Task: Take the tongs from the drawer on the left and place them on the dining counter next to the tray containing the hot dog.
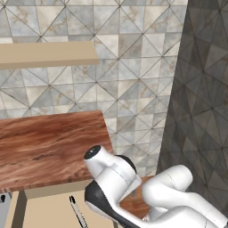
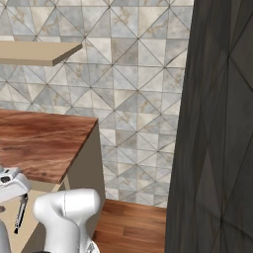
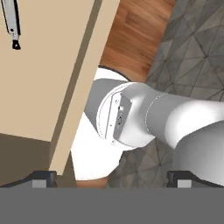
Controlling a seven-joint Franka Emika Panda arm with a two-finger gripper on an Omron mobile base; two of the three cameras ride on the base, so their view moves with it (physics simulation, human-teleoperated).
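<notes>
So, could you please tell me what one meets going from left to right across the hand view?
The tongs lying in the open drawer → the drawer's side wall → the wooden floor → the dark patterned wall.

The scene is viewed from behind the arm in both base views, forward and down. In each, the open drawer (image 1: pixel 49 209) with the tongs (image 1: pixel 78 213) is seen low, under a reddish-brown counter (image 1: pixel 49 147) and before a tiled wall (image 1: pixel 133 80). In the hand view, the drawer (image 3: pixel 43 70) is looked down into closely, the tongs (image 3: pixel 12 24) lying beyond the fingertips (image 3: pixel 43 177).
</notes>
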